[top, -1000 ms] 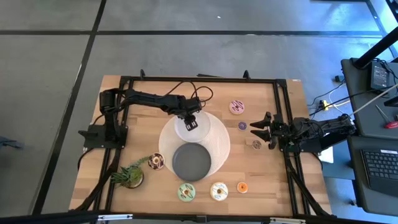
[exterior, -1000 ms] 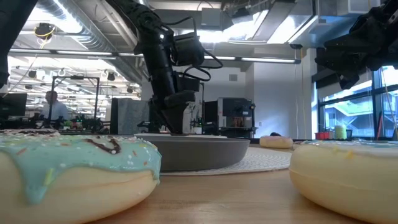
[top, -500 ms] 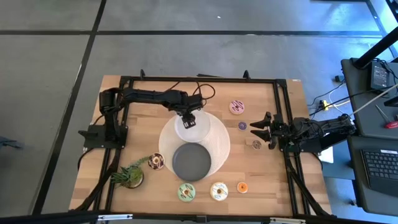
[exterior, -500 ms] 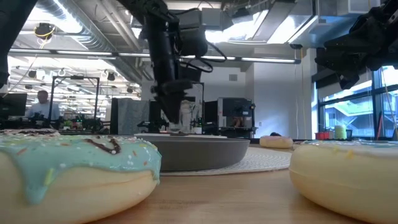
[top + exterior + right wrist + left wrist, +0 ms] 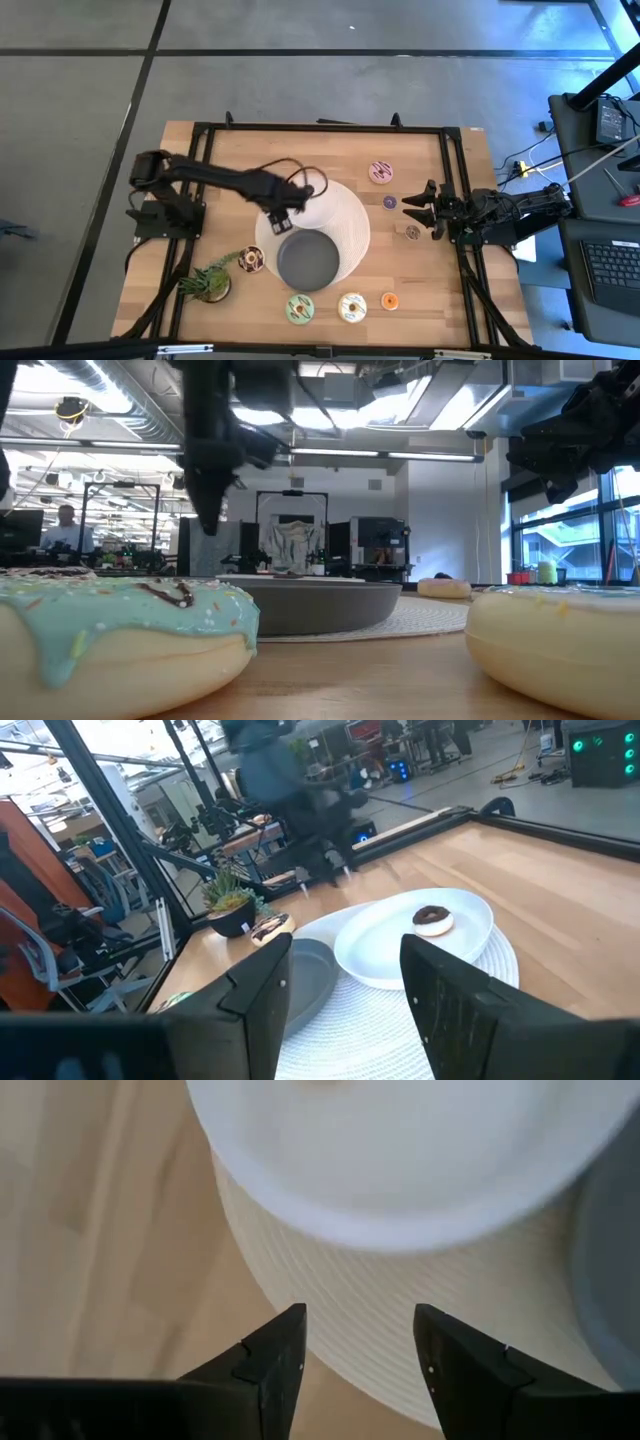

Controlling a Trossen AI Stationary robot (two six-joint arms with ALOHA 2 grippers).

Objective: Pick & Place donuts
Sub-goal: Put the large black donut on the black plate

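Fingers (image 5: 280, 1365) parted, empty, above mat (image 5: 420, 1330).

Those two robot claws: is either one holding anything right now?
No. The left gripper is open over the mat edge; the right gripper waits open and empty at the table's side.

Lighting: even, bright overhead. High view: table (image 5: 420, 290) evenly lit, only soft short shadows beside the arms; grey floor around it has bluish glare at the right.

Low view: backlit. Ceiling lights (image 5: 470, 390) blown out white; window (image 5: 560, 550) bright. Left arm (image 5: 210, 450) a dark, motion-blurred silhouette. Green donut (image 5: 120, 630) and cream donut (image 5: 560, 635) very near the lens, soft, out of focus.

Left wrist view: white plate (image 5: 400, 1160) just ahead of the fingers (image 5: 270, 1360) smeared by motion blur, slightly overexposed.

Right wrist view: left arm (image 5: 290, 790) blurred; room behind hazy, green lamp glow (image 5: 605, 740).
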